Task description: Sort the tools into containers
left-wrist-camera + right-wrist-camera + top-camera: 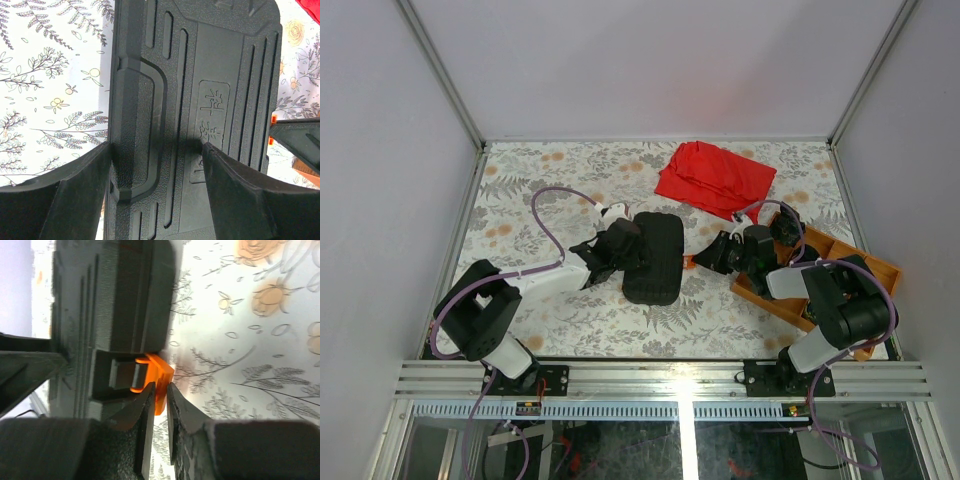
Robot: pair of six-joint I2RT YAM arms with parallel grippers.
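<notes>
The black ribbed case (655,258) lies shut in the middle of the table, one of the containers. My left gripper (610,262) is closed on its left side. In the left wrist view, the left gripper (156,145) has one finger (75,195) by the case's (200,60) left edge and the other finger (250,195) on the lid. My right gripper (703,258) is at the case's right side. In the right wrist view, this gripper (161,387) is shut on the orange latch (159,371) of the case (125,295). Dark things that look like tools are in the wooden tray.
A red cloth (715,178) lies crumpled at the back, right of centre. A wooden tray (865,268) sits at the right edge, mostly covered by the right arm. The floral tablecloth (540,190) is walled by grey panels on three sides.
</notes>
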